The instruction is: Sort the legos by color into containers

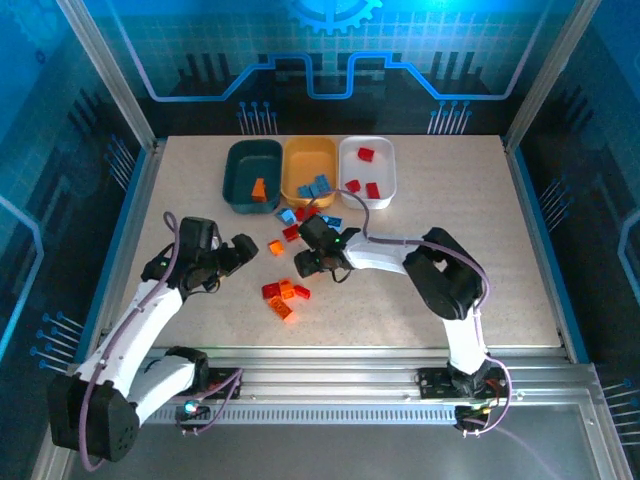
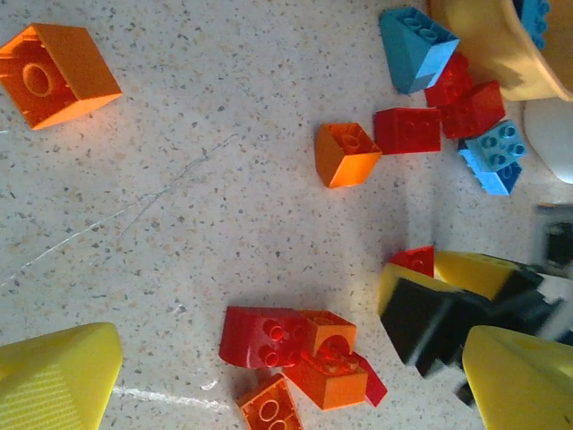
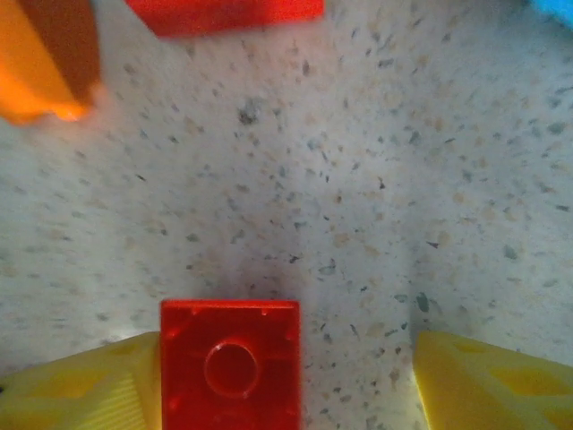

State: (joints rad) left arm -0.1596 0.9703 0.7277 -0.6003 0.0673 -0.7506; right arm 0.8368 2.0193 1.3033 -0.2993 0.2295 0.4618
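1. The right gripper [image 3: 286,354] is released. Its yellow fingers are spread low over the speckled table [image 3: 358,179], on either side of a small red plastic brick [image 3: 230,367] seen hollow side up. The brick touches one finger and stands apart from the other, so nothing is grasped yet. I judge the wide spread is there to let the jaws close squarely on the brick's flat sides.
2. Just ahead of those fingers lie the edge of an orange plastic brick [image 3: 40,58] and another red brick [image 3: 224,11]. Both are far enough off not to be caught.
3. The left gripper [image 2: 291,345] is also unclenched and holds nothing. A huddle of red and orange bricks [image 2: 300,354] lies ahead of its parted fingers, probably its next pick.
4. Farther out, past both grippers at the table's far side, the three tubs sit in a row.
   - The white plastic tub [image 1: 391,172] holds red bricks, so it is the likely home for the red brick.
   - The yellow-orange tub [image 1: 290,172] holds blue bricks.
   - The dark teal tub [image 1: 233,178] holds an orange one.
5. Loose blue and red bricks [image 1: 290,222] remain between the grippers and the tubs, so the sorting is partway done.
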